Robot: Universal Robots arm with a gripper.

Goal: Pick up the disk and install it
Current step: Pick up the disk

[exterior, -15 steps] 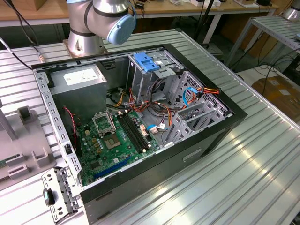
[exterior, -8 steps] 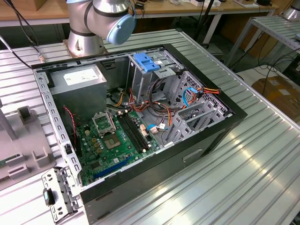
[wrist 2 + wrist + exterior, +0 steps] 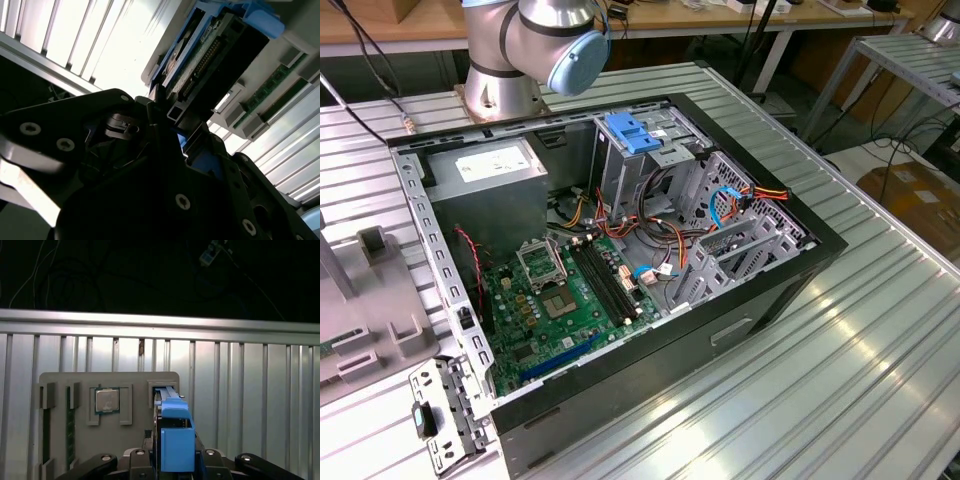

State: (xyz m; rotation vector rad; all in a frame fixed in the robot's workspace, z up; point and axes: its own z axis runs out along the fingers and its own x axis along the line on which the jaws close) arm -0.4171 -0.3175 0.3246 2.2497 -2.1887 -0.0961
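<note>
In the first wrist view the disk [image 3: 175, 440] stands on edge between the two black fingers of my gripper [image 3: 172, 457], its blue plastic rail toward the camera. Its far end reaches to an open slot of the grey parts tray [image 3: 60, 382] below; whether it still sits in that slot I cannot tell. The second wrist view looks along the disk [image 3: 210, 55] from underneath: dark connector edge, blue rail, black gripper body in front. My fingers press on both of its sides. In the exterior view the same tray [image 3: 350, 330] lies at the left edge.
The open computer case [image 3: 770, 290] lies on the ribbed metal table, with a drive cage under a blue handle [image 3: 633, 132], a grey power-supply box [image 3: 490, 170] and a green motherboard [image 3: 560, 300]. The arm's base [image 3: 510, 60] stands behind it. The tray also holds a processor [image 3: 107, 400] and memory sticks [image 3: 70, 425].
</note>
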